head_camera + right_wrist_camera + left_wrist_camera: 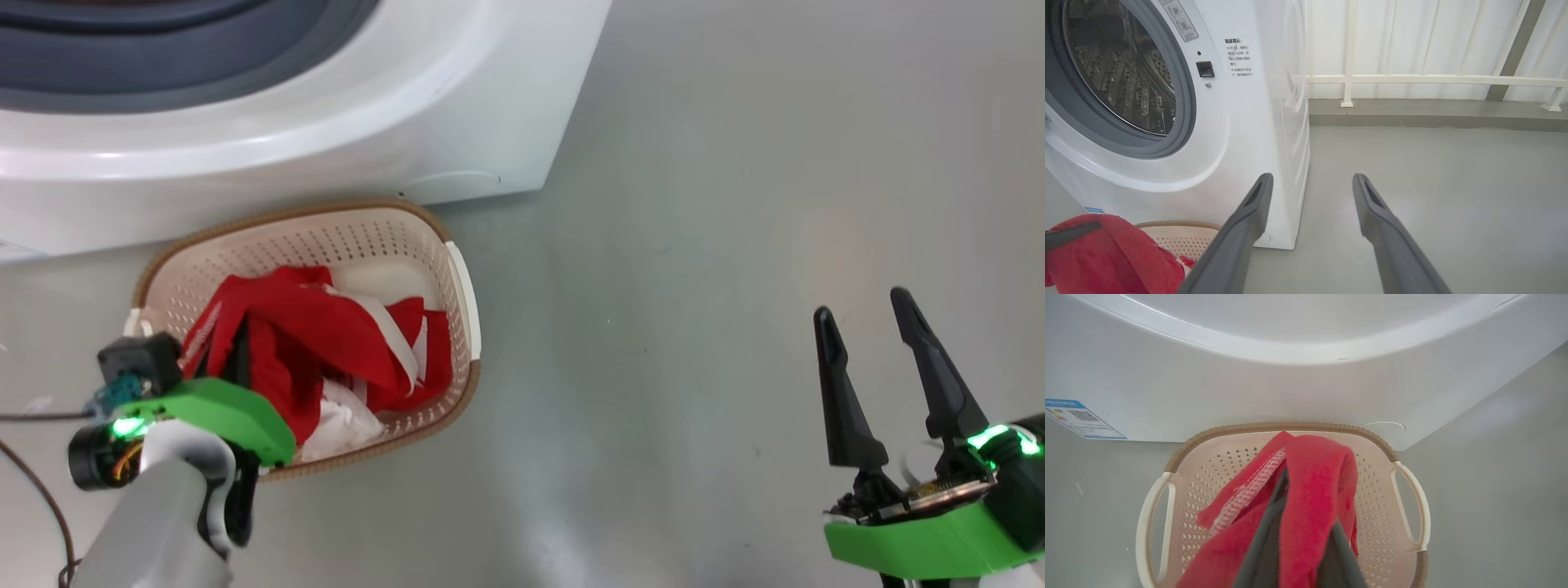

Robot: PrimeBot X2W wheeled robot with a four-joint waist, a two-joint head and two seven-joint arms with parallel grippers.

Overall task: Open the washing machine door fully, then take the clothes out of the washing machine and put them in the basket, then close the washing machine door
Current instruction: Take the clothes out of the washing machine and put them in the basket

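Note:
The cream basket (310, 211) stands on the floor against the white washing machine (326, 122). Red clothes (310, 335) with white bands lie heaped in it. My left gripper (241, 331) hangs over the basket's near left side, shut on a fold of the red clothes (1310, 490) that drapes over its fingers (1267, 539) above the basket (1404, 490). My right gripper (860, 300) stands open above bare floor, far right of the basket, holding nothing (1311, 176). The steel drum (1122, 73) shows inside the grey gasket (1184, 102). The washing machine door is out of view.
Grey floor (694, 286) stretches right of the machine. A white railing (1412, 79) and a low kerb run along the back wall. A dark cable (41, 490) trails by my left arm. A blue label (1077, 416) sits on the machine's lower corner.

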